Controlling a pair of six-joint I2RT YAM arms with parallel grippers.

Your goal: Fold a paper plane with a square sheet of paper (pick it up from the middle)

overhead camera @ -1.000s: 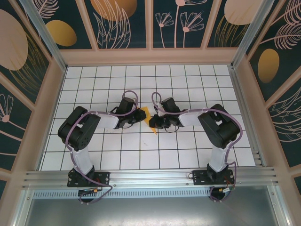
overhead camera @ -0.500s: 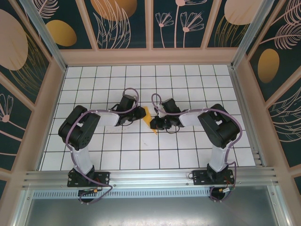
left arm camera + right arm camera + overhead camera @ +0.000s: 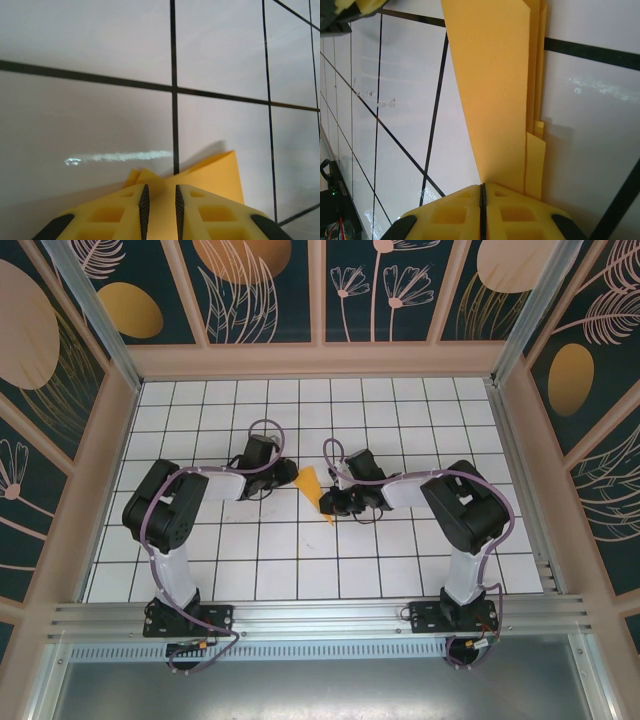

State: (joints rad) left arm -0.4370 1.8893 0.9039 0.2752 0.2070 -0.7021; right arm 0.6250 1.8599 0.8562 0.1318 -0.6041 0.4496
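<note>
1. Paper plane (image 3: 312, 483) part-folded: a narrow layered strip at the middle of the table (image 3: 400, 550), between both hands.
2. Right hand (image 3: 482, 186) clamped shut on its end.
3. Left hand (image 3: 160, 187) barely open at its edge, nothing visibly gripped.
4. Wing folds likely remain.

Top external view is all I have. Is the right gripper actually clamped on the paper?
Observer: Yes. In the right wrist view, the right gripper is shut on the paper, with its jaws meeting and no gap between them.
Operator: Is it one layer or folded?
Observer: Folded. Several stacked edges show along one side of the paper.
Operator: And the left gripper?
Observer: In the left wrist view, the left gripper has a narrow gap between its jaws. A corner of the paper lies just ahead of it on the table. I can't tell whether they touch.
</note>
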